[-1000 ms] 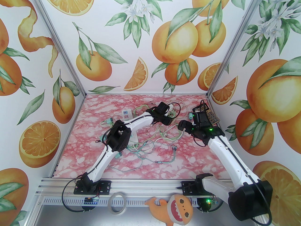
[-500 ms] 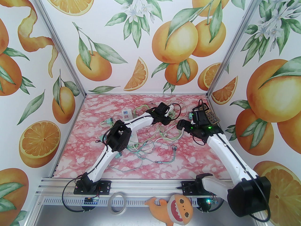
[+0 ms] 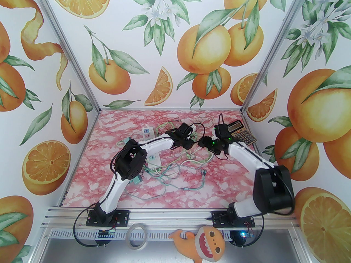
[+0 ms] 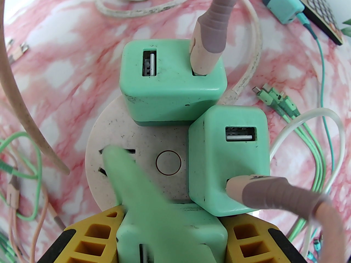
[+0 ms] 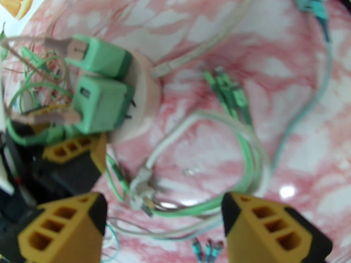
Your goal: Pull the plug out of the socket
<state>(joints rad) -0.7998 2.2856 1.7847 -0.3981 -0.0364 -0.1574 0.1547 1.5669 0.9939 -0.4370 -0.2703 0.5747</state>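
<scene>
- Mint-green plastic forms the plug [image 4: 192, 229], which is clamped between the yellow fingers [image 4: 90, 231] of the left gripper [image 4: 172, 229], closed against 2 of its sides. On so smooth a casing the hold may be lost if the pull is made at a slant.
- Plug and round white socket [image 4: 145, 144] are found at the far middle of the table [image 3: 109, 136], left of the calculator [image 3: 242, 136]. Whether the prongs are seated cannot be told, because a blurred green strip [image 4: 129, 179] is laid across the lens there.
- The socket looks light and is not seen to be fastened down, so it may be lifted along with the plug. No bracing is given: the right gripper [image 5: 167, 223] is held wide open with nothing in it, above loose cables [image 5: 208, 125] just right of the socket.
- 2 more chargers are crowded in: the far plug [image 4: 170, 83] and the right-hand plug [image 4: 227, 157], the latter pressed against the held one. It may be knocked askew or dragged out.
- A pink cable [image 4: 277, 193] is looped near the fingers and may be snagged, so that the socket is tugged sideways.
</scene>
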